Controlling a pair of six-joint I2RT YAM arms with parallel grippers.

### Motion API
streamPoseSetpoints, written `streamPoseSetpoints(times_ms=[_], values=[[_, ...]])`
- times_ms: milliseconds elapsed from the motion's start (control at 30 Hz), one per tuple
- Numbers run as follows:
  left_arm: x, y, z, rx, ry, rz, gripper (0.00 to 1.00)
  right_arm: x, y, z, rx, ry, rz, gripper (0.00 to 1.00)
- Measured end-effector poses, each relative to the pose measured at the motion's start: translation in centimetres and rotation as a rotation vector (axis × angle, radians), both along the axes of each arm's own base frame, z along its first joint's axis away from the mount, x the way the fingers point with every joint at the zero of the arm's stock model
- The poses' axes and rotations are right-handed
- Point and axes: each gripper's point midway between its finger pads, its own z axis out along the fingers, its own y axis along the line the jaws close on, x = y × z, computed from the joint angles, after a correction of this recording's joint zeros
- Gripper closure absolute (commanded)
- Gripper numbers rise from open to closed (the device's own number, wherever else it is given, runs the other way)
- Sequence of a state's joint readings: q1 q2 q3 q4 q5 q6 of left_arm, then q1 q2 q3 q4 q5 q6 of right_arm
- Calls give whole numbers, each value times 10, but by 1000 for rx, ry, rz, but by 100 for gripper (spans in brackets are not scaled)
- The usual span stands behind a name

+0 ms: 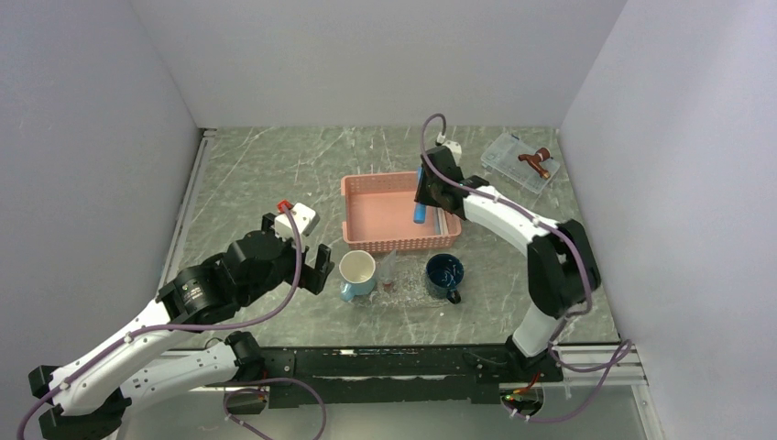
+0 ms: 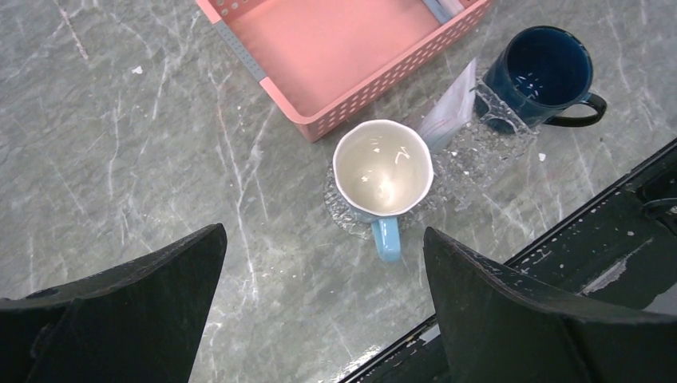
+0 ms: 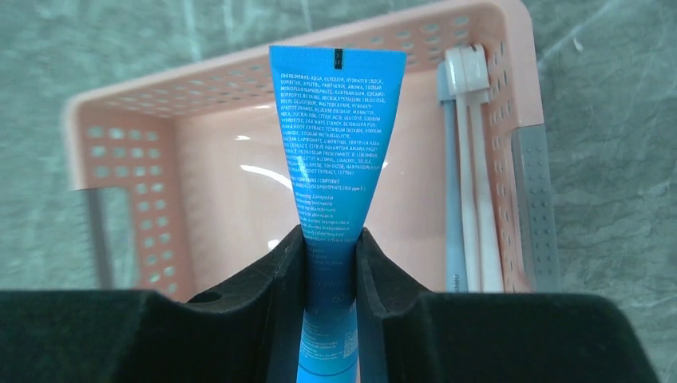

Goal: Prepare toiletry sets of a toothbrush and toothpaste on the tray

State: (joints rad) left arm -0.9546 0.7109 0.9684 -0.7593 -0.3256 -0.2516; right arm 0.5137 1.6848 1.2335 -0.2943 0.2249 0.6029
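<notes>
Table: grey marbled top, both arms over it.

Pink basket: sits mid-table. The right arm reaches over its right side.

Tray: clear and textured, just in front of the basket. It is hard to read against the stone. A white-lined mug and a dark blue mug stand at its two ends. A pale flat item lies between them, and I can't tell what it is.

Left gripper: jaws wide apart and holding nothing. It hovers just left of the white-lined mug.

Right gripper: pinched narrow on the toothpaste, gripping low near the cap end. The broad flat end sticks out over the basket floor.

Toothbrushes: three lie along the basket's right wall, untouched.

Risks as I judge them:
- The grip is short on a slick, soft tube, so it may swivel or slide out during the carry.
- The free tray space between the mugs is narrow. A skewed tube or a low approach could clip the dark blue mug or land on the rim.
- The left arm is parked close to the drop zone, so the arms could crowd each other.
</notes>
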Motion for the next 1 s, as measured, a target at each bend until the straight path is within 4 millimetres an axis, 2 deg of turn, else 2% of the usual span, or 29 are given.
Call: streamPoseSetpoints(times_ms=[233,367,467,700,833,1000], values=[[-9,-14,5,-67,3,-82,1,-27,9,74,165,-195,81,74],[-17,-28,13,-140,2,-149,1,-52,19,119,289,-317,176,73],[-24,-43,16,-229,12,-211,0,-80,28,146,390,-400,264,73],[-45,-76,15,-386,88,-351,0,-143,53,186,538,-500,457,71],[-56,-89,31,-481,110,-418,1,-177,66,206,624,-548,563,71],[-68,-101,49,-598,129,-488,1,-207,75,221,719,-581,651,70]])
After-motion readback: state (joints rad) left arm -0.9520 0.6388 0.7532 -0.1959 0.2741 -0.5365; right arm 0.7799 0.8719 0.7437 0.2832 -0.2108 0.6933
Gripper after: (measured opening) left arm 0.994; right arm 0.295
